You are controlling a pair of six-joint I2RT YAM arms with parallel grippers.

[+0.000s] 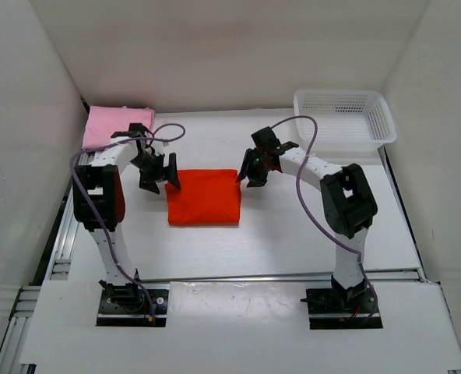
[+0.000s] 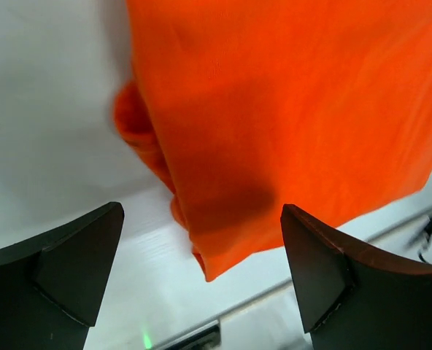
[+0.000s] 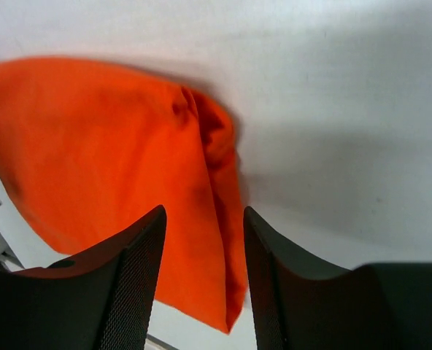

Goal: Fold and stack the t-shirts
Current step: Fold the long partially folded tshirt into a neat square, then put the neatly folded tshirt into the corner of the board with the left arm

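Note:
An orange-red t-shirt (image 1: 204, 197) lies folded into a flat rectangle in the middle of the table. A light pink t-shirt (image 1: 117, 125) lies folded at the back left corner. My left gripper (image 1: 159, 173) hangs over the orange shirt's back left corner, jaws wide open and empty. In the left wrist view that gripper (image 2: 201, 211) frames the corner of the orange-red t-shirt (image 2: 289, 109) below it. My right gripper (image 1: 250, 173) hovers at the shirt's back right corner, jaws apart. The right wrist view shows this gripper (image 3: 203, 211) above the folded edge of the orange-red t-shirt (image 3: 106, 160), holding nothing.
A white mesh basket (image 1: 343, 117) stands at the back right. White walls close in the table on the left, back and right. Metal rails run along the table's near edge (image 1: 254, 274) and left side.

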